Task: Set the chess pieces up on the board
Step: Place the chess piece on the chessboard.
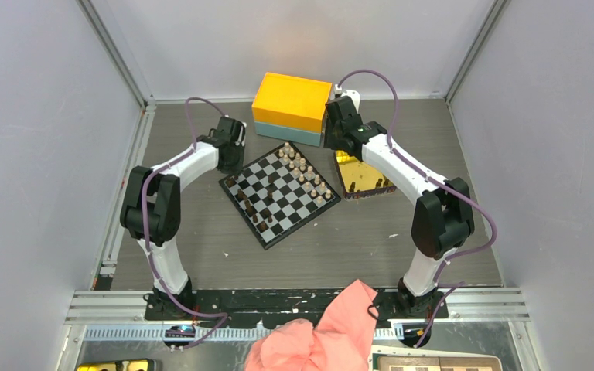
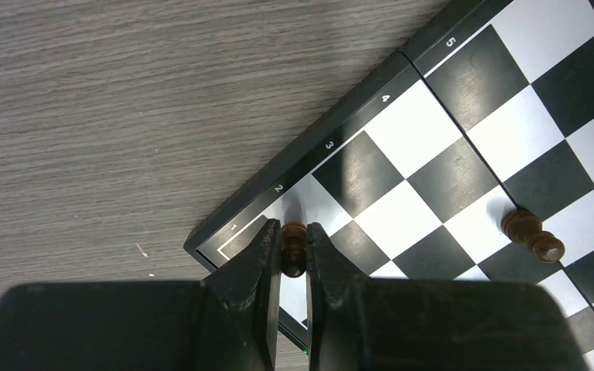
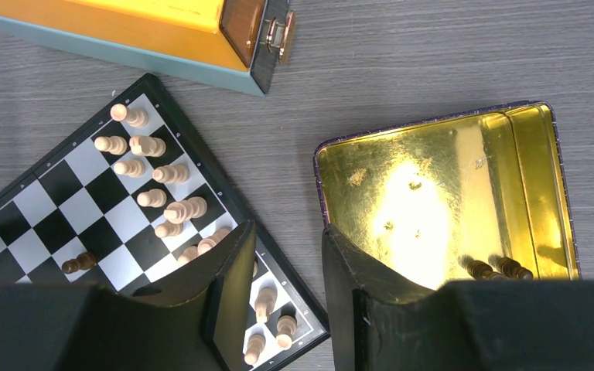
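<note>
- Dark brown wood sits between the jaws of the left gripper in the left wrist view. They are clenched on one dark piece, upright at a corner of the board beside the border digits 1 and 2. Whether its base touches the square I cannot tell.
- That view also shows a second dark piece standing upright, further in on the board.
- From above, the left wrist hides the grasp. That view shows instead the whole board lying diagonally on the grey table, with a yellow box behind it and a pink cloth at the near edge.
- The right wrist view shows the right gripper released, jaws apart and holding nothing, over the board's edge and the gold tin beside it.
- Light pieces stand in two rows along that edge.
- Two dark pieces lie in the tin's near corner.
</note>
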`<state>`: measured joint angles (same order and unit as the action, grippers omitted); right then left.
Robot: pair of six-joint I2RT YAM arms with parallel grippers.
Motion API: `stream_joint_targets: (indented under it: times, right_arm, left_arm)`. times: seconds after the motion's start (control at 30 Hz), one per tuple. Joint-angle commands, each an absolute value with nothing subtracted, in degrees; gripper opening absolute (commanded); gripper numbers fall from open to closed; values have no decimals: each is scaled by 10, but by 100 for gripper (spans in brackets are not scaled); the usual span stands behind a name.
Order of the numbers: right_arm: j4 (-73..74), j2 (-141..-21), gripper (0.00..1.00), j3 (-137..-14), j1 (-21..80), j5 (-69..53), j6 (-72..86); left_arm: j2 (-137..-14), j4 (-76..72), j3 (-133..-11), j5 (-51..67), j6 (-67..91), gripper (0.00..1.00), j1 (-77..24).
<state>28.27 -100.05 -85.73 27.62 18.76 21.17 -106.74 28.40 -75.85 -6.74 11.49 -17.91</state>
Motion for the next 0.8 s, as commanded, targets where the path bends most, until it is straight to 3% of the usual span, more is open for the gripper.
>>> stream_joint_targets:
  times: [0.0, 0.77]
  right_arm:
    - [263, -998, 43, -881, 274, 186, 214]
    - [266, -997, 43, -879, 274, 187, 215]
  left_arm:
    - [-1066, 258, -786, -59, 120, 4, -176]
    - [-1085, 250, -791, -46, 126, 6, -176]
